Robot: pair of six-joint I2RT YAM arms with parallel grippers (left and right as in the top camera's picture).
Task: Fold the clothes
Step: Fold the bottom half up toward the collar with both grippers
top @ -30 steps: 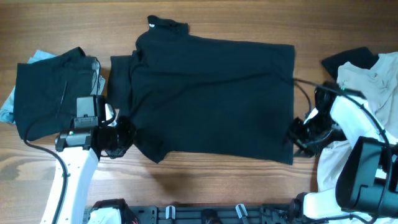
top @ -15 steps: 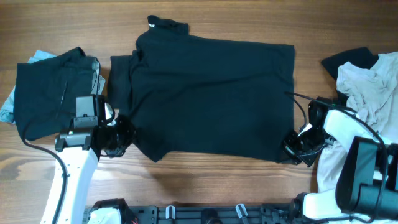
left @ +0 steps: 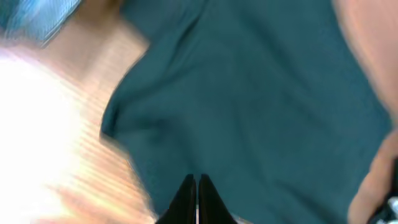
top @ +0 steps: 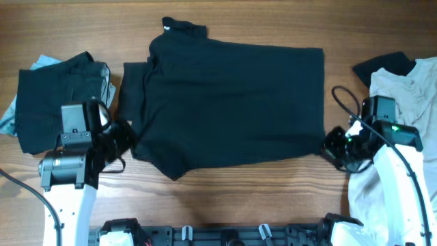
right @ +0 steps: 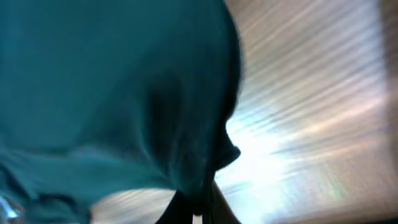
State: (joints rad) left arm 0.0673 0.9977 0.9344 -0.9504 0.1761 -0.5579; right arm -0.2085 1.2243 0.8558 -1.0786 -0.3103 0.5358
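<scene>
A dark teal-black shirt (top: 232, 102) lies spread flat on the wooden table (top: 259, 198), collar at the far side. My left gripper (top: 128, 139) is at its lower left edge. In the left wrist view the jaws (left: 197, 180) are shut, with shirt fabric (left: 261, 93) all around the tips. My right gripper (top: 330, 143) is at the shirt's lower right corner. In the right wrist view its jaws (right: 198, 202) are shut on a bunched fold of the shirt (right: 112, 81), lifted off the table.
A folded dark garment (top: 51, 102) lies at the left on a light blue one (top: 8, 113). A heap of beige clothes (top: 410, 89) and a black garment (top: 382, 65) lie at the right, next to the right arm.
The shirt's near edge has drawn back from the table front, mostly at the right. My left gripper moved up and left; my right gripper moved right and up with the corner.
</scene>
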